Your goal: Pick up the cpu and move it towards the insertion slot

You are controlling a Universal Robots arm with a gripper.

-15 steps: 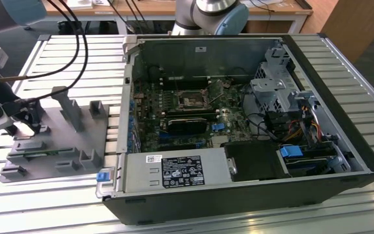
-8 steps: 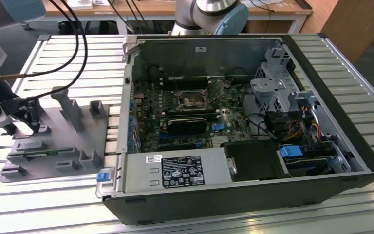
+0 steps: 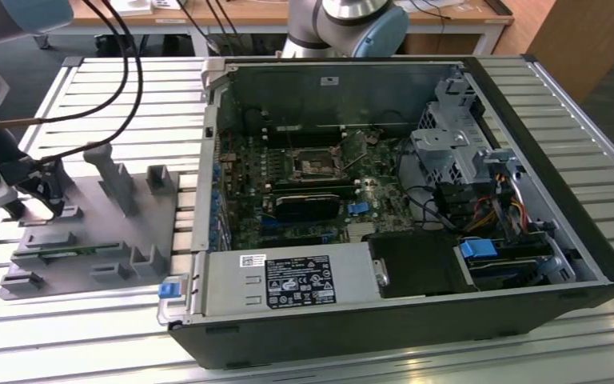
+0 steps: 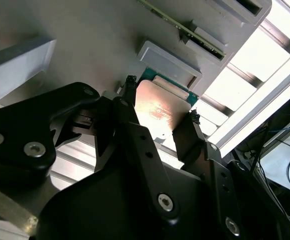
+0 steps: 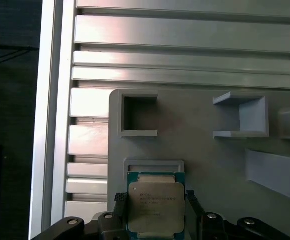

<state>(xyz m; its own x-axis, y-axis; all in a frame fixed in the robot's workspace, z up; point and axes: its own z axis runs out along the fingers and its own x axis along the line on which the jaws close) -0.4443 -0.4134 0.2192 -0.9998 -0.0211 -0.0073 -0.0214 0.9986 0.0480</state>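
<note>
- Black fingers of the gripper sit closest in the first wrist view. They are closed against two opposite edges of the cpu.
- The cpu is held just above a grey tray at the exterior view's left, near a small raised stop.
- A thin green memory strip lies on the same tray.
- The cpu looks light, thin and stiff. Its smooth metal top is probably slippery and its underside delicate, so the green rim edges seem the safe place to hold it.
- Further right, an open computer case lies on a slatted table. Its socket is well apart from the tray.
</note>
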